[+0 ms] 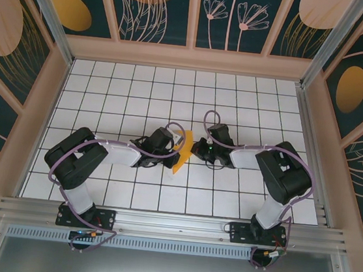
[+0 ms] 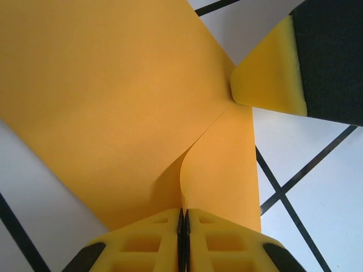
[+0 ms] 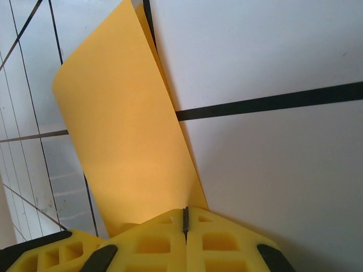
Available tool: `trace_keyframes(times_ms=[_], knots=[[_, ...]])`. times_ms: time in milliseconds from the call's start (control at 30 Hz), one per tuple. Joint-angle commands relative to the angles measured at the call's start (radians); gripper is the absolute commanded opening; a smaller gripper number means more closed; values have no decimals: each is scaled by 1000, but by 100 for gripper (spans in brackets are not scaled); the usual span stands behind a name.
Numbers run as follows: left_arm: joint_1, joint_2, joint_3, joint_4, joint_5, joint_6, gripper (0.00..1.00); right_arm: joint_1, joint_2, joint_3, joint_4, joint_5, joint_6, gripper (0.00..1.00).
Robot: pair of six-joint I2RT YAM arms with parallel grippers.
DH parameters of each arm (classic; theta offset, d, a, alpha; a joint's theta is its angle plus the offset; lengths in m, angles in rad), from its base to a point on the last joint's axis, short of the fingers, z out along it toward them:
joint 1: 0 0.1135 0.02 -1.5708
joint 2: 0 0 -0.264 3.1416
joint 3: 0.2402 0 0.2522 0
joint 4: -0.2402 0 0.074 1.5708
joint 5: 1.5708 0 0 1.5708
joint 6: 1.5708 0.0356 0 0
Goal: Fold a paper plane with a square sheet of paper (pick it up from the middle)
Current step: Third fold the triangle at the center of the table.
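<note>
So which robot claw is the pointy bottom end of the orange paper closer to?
The left gripper. Both grippers have the orange paper between them, but its lower tip slants over to the left one, away from the right gripper.

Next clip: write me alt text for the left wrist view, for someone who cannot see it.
The left gripper, its yellow fingers slightly open, is at the orange-yellow square sheet of paper, which fans upward with one flap curling along a crease. At upper right the right gripper meets the sheet with its yellow tip, above the white tiled table.
</note>
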Motion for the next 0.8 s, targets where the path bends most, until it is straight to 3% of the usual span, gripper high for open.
trace_keyframes(times_ms=[0, 167, 400, 600, 700, 767], knots=[[-2, 28, -6, -105, -36, 23, 14, -4, -8, 25, -62, 23, -22, 1], [-1, 26, -15, -101, -36, 20, 14, -8, -59, 56, -58, -11, -31, 2], [-1, 22, -9, -112, -34, 22, 14, -7, 25, 36, 21, -81, 10, 2], [-1, 8, -5, -116, -35, 24, 16, -8, 78, 5, 20, -30, 15, 2], [-1, -12, 10, -138, -33, 14, 24, -7, 85, 3, 2, -13, 18, 2], [-2, -70, 22, -148, -39, -5, 37, -7, 80, -5, 3, -6, 28, 2]])
